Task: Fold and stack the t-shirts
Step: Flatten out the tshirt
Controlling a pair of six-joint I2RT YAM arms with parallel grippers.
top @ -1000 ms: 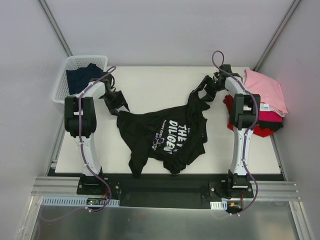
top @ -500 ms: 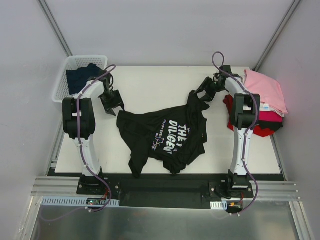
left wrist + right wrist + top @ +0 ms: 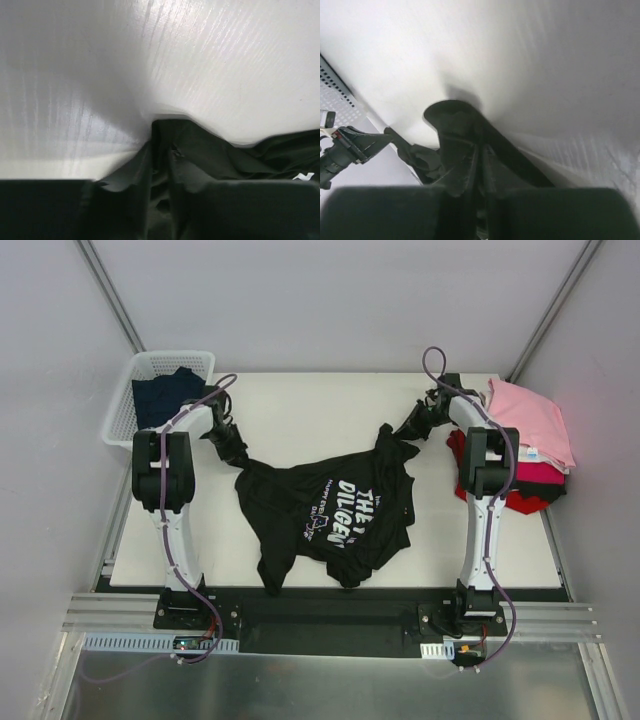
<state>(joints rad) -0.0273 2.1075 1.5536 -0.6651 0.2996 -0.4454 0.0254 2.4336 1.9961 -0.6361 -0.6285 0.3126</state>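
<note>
The black t-shirt (image 3: 330, 510) with white lettering lies crumpled across the middle of the table (image 3: 310, 405). At its upper left corner my left gripper (image 3: 234, 451) is shut on a fold of black cloth (image 3: 250, 155), pinched between the fingers of that gripper (image 3: 160, 150). My right gripper (image 3: 406, 429) is shut on the shirt's upper right corner, a raised fold (image 3: 452, 120) that shows between the narrow jaws of that gripper (image 3: 481, 150). More t-shirts sit at the right in a folded stack (image 3: 530, 425): pink on top, then white, magenta and red.
A white basket (image 3: 128, 400) at the far left holds a dark navy t-shirt (image 3: 160, 395). The stack at the right overhangs the table's right edge. Grey walls close in on both sides and at the back.
Both grippers have gone from open to shut on the black shirt's upper corners. The left gripper shifted slightly toward the shirt's edge; the shirt itself has barely moved.
</note>
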